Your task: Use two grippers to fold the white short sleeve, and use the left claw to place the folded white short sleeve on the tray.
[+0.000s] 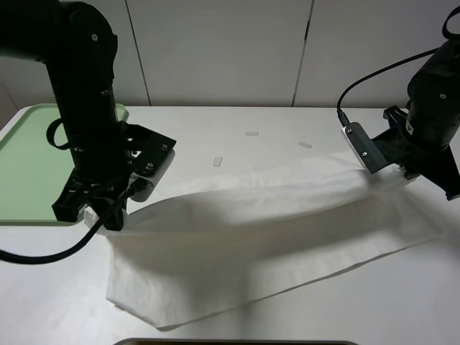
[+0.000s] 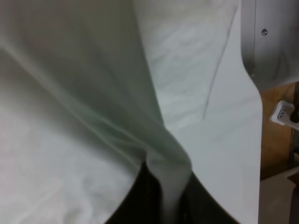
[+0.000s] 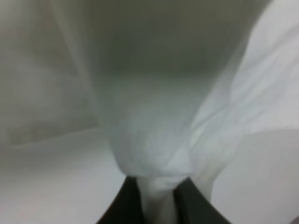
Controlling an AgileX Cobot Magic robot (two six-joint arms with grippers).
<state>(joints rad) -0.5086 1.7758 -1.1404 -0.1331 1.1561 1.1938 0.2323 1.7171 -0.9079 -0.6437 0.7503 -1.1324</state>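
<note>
Well, from up high you see the white short sleeve (image 1: 273, 237) beside the tray (image 1: 29, 165), with one edge lifted. At the left wrist, your left claw (image 2: 167, 198) squeezes the end nearest the tray. At the right wrist, your right claw (image 3: 159, 201) squeezes the farthest end.

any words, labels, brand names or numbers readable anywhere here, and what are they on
No text can be read in any of the three views.
white short sleeve: plain cloth, no print or tag showing.
tray: plain pale green, no marking.
tape strips: blank as far as can be seen, and too small to be sure.
wall socket: no marking can be made out.
</note>
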